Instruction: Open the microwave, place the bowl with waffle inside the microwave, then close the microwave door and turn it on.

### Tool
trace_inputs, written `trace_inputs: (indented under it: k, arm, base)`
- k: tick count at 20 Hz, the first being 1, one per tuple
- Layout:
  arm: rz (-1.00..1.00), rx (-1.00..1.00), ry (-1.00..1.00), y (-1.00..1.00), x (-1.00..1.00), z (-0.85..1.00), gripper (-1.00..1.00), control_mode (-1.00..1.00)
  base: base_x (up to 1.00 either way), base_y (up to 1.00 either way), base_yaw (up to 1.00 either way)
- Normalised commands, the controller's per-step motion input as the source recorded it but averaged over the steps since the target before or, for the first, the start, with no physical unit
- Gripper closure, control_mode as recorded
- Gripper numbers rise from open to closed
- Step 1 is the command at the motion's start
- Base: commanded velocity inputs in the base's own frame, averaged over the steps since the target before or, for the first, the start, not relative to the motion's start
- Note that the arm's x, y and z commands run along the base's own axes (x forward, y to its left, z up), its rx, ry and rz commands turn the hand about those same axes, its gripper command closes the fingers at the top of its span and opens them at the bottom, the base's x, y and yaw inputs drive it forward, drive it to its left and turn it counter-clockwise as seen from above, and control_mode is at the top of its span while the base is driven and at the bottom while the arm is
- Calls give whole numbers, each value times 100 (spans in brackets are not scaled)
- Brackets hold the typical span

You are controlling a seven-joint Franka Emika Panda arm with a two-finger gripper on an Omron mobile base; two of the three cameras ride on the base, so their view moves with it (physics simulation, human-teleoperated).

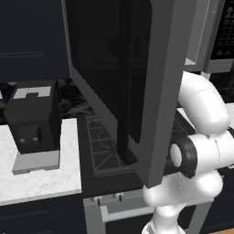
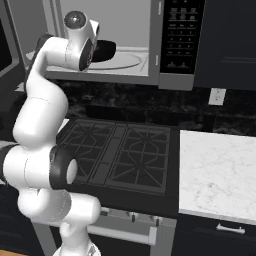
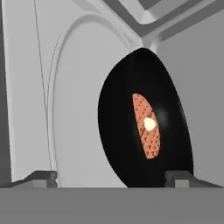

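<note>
While the microwave door [image 1: 137, 87] stands open, the bowl with waffle [image 3: 146, 140] (dark) sits inside.

Arm [image 2: 40, 115]: glossy white rounded segments, dark bands at joints — grey cap on wrist housing; dark fingertips [image 3: 179, 177].

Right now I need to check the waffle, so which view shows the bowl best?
The hand view: the bowl with waffle sits close, waffle visible. The right base view gives a dark sliver at the microwave opening; in the left, the microwave door blocks it.

The tool [image 3: 111, 178] sits inside the microwave [image 2: 150, 70] cavity; the bowl with waffle [image 3: 144, 127] blocks ahead, pale walls close around it.
</note>
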Motion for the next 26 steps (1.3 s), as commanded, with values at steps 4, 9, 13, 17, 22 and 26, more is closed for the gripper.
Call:
trace_inputs:
  k: [4,9,13,17,22,26]
  arm:
    - [0,-1,-3,-22,-100,0,-100,-100]
    - [5,0,-14,-11,-100,0,100,-100]
    - [14,0,-23,0,-100,0,100,-100]
    - [7,-1,-19,0,-100,4,100,-100]
    - [3,-5,-17,2,-100,20,100,-100]
    - [11,-8,-20,13,-100,23,100,-100]
  base:
    - [0,0,0]
    - [0,0,0]
    - [0,0,0]
    - [0,0,0]
    - [0,0,0]
    - [0,0,0]
